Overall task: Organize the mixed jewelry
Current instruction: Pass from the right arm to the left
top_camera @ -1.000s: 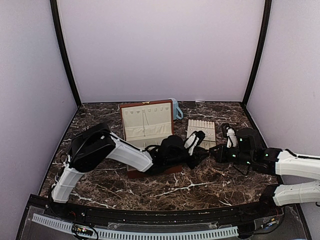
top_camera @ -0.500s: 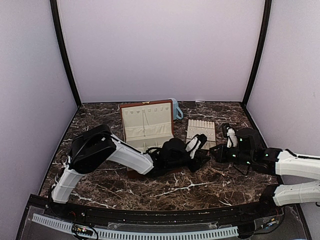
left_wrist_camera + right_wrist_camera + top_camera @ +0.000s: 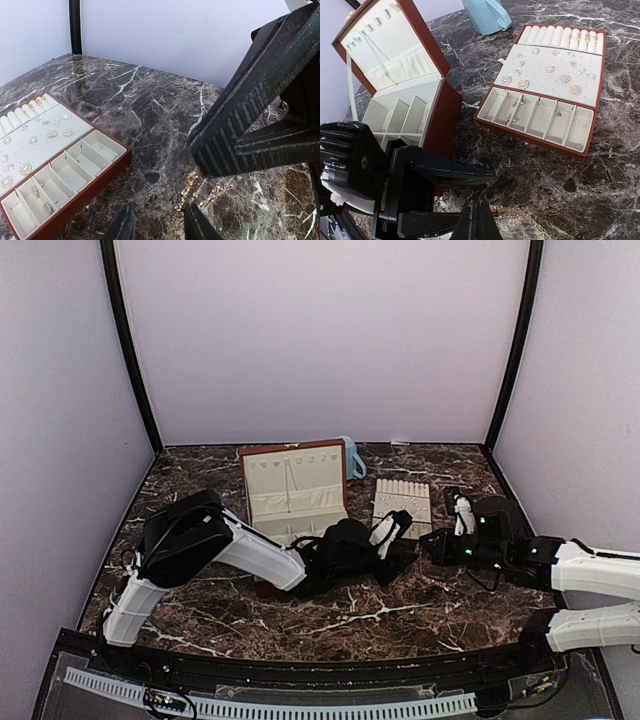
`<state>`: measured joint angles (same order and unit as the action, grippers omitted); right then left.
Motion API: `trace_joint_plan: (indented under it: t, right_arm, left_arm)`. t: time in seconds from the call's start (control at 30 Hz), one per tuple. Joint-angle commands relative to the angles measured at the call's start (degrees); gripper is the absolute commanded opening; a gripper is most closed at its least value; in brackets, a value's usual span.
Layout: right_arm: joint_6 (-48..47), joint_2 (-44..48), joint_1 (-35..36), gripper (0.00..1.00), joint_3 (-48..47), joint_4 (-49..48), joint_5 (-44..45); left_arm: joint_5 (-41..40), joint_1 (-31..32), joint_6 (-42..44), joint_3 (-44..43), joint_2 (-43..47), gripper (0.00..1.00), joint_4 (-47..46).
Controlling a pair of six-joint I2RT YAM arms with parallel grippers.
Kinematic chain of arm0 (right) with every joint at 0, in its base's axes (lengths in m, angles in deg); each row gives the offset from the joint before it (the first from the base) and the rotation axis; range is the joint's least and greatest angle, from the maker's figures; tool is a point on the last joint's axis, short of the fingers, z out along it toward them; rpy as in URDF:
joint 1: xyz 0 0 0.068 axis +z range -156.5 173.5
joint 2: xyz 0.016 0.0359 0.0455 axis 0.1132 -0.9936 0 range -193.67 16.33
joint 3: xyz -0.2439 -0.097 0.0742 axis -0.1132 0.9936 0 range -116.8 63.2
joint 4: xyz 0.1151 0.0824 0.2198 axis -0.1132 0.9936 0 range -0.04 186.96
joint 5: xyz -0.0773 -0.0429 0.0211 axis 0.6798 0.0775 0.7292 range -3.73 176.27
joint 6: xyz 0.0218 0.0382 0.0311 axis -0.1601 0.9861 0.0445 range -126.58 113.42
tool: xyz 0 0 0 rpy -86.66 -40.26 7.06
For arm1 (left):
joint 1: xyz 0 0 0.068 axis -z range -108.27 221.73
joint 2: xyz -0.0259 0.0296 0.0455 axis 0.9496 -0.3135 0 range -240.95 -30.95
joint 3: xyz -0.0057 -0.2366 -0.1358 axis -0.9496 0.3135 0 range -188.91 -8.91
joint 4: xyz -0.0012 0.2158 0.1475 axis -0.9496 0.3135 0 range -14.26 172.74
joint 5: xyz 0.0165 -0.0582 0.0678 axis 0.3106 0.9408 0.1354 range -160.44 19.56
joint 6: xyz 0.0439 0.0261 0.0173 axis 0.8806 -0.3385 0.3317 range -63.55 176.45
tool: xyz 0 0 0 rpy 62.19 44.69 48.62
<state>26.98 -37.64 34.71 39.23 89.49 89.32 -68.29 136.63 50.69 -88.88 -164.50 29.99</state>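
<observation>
A thin gold chain (image 3: 200,194) of the mixed jewelry lies on the dark marble; it also shows as the chain (image 3: 530,214) in the right wrist view. My left gripper (image 3: 160,227) is open, low over the chain, which lies just inside its right finger (image 3: 196,225). My right gripper (image 3: 480,220) is shut, its tips at the chain's far end; whether it pinches the chain is unclear. Small pale earrings (image 3: 550,70) sit on the flat cream tray (image 3: 535,137). Seen from above, the left gripper (image 3: 397,538) and right gripper (image 3: 428,540) nearly meet.
The reddish-brown box (image 3: 295,490) stands open behind the left arm, a necklace hanging in its lid (image 3: 380,55). A blue mug (image 3: 352,458) stands at the back by the wall. The tray (image 3: 403,502) lies just behind both grippers.
The left gripper has shifted slightly over the chain, its fingers staying apart. The right arm has not moved.
</observation>
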Motion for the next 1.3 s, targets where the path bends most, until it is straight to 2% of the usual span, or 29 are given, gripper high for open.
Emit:
trace_joint_plan:
  t: [0.0,0.23,0.83,1.17,1.27]
  right_arm:
    - [0.46,0.40,-0.08,0.00,0.59,-2.14,0.23]
    - [0.41,0.29,-0.08,0.00,0.41,-2.17,-0.43]
    - [0.64,0.65,-0.07,0.00,1.20,-2.91,-0.82]
    - [1.03,1.01,-0.08,0.00,1.20,-3.22,0.12]
    - [1.13,0.98,-0.08,0.00,1.28,-3.26,0.16]
  left_arm:
    - [-1.10,0.31,0.22,-0.20,1.56,0.36,0.31]
    - [-0.76,0.31,-0.07,-1.75,0.65,0.33,0.84]
    - [-0.65,0.31,-0.28,-4.12,-0.50,0.19,1.99]
    - [3.14,0.33,-0.53,-4.90,-1.13,0.17,-0.20]
    - [3.50,0.33,-0.72,-4.85,-1.02,0.12,-0.93]
